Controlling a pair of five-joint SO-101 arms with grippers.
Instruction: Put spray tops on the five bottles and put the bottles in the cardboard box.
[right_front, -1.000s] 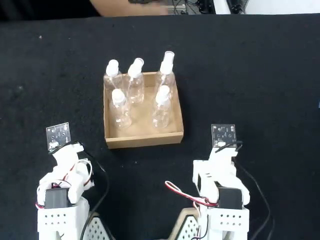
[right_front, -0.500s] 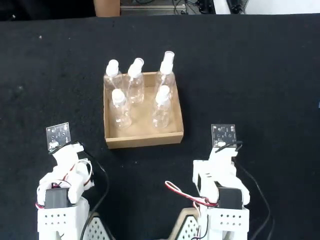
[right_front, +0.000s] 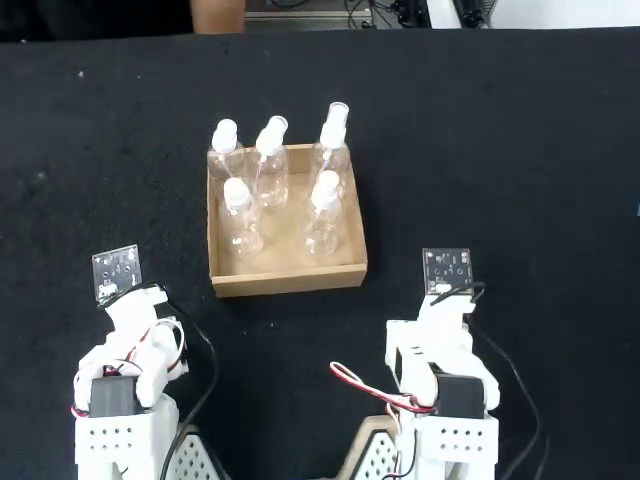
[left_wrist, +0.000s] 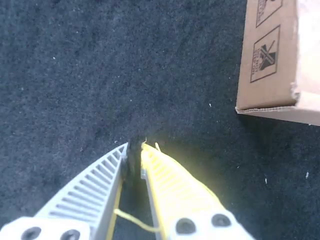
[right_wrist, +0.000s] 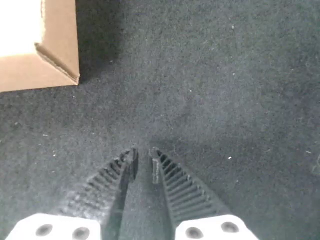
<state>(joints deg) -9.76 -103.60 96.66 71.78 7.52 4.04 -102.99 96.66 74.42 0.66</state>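
Five clear bottles, each with a white spray top, stand upright inside the cardboard box (right_front: 290, 278) at mid-table: three along its far side (right_front: 225, 152) (right_front: 270, 160) (right_front: 332, 140) and two nearer (right_front: 240, 215) (right_front: 322, 215). The left arm (right_front: 130, 335) rests folded near the table's front edge, left of the box. Its gripper (left_wrist: 135, 148) is shut and empty just above the black cloth, with a box corner (left_wrist: 270, 65) ahead of it. The right arm (right_front: 445, 335) rests folded to the right of the box. Its gripper (right_wrist: 142, 159) is shut and empty, with the other near box corner (right_wrist: 57, 55) in sight.
Black cloth (right_front: 520, 150) covers the whole table. Cables trail from both arm bases (right_front: 360, 385) at the front edge. Equipment and wires lie beyond the far edge (right_front: 400, 12).
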